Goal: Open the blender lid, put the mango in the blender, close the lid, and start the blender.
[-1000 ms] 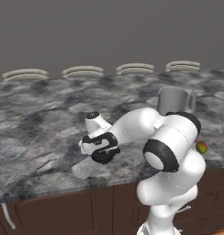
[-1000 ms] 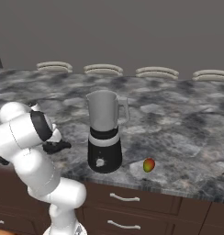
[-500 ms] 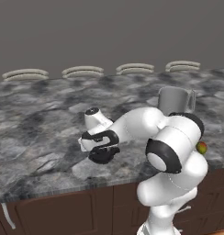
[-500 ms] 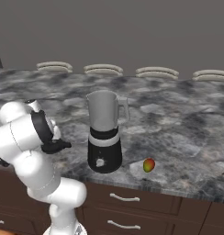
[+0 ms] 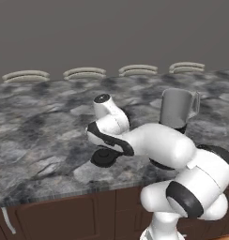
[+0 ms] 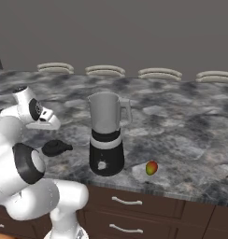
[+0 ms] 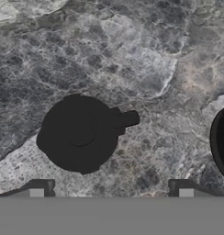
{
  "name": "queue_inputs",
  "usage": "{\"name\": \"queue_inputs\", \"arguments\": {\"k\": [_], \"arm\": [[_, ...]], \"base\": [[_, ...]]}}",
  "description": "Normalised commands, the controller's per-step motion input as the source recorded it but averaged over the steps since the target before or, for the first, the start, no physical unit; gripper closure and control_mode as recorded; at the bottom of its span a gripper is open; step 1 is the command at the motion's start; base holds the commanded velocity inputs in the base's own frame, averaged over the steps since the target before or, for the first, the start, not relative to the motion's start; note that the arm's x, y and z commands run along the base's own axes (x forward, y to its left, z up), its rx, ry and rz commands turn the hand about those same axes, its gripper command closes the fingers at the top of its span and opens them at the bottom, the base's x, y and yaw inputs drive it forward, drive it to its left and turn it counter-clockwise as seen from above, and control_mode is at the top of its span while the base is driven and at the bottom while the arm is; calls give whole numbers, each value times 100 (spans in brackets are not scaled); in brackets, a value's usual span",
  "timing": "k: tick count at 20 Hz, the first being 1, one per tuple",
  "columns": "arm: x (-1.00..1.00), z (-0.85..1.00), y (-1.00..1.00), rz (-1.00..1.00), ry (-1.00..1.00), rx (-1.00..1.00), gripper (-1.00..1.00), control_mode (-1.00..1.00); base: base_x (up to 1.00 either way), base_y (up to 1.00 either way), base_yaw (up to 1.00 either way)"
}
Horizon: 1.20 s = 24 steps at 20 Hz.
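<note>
The blender lid (image 7: pixel 79 133), a round black cap with a side tab, lies flat on the dark marble counter (image 5: pixel 36 136), left of the blender (image 6: pixel 106 135). My gripper (image 7: pixel 111 190) hovers just above the lid, open, with its fingertips (image 7: pixel 40 189) spread wide and nothing between them. From the left base view the lid (image 5: pixel 104 157) sits under my hand (image 5: pixel 107 136). The blender's grey jar (image 5: pixel 178 108) stands open-topped on its black base. The mango (image 6: pixel 152 168), small and yellow-green with a red blush, rests on the counter right of the blender base.
Several pale curved chair backs stand behind the back edge of the counter. The counter's front edge (image 6: pixel 172 189) runs just before the blender and mango, with dark drawers (image 6: pixel 127 201) below. The blender base (image 7: pixel 222 142) shows at the hand view's right edge.
My gripper has gone from shut to open, letting go of the lid, which now lies on the counter. The hand has lifted slightly above it.
</note>
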Motion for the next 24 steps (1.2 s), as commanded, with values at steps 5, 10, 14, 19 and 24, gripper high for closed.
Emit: {"name": "queue_inputs", "arguments": {"k": [5, 10, 14, 19, 24], "arm": [[-50, 75, -71, -4, -13, 2, -100, -100], [-45, 61, -97, -6, -7, 0, -100, -100], [-47, 26, -100, -8, -1, 2, -100, -100], [-32, 7, -100, -9, 1, 3, -100, -100], [-1, -10, -100, -8, 3, 7, -100, -100]], "base": [[0, 0, 0], [0, 0, 0], [0, 0, 0], [0, 0, 0], [0, 0, 0]]}}
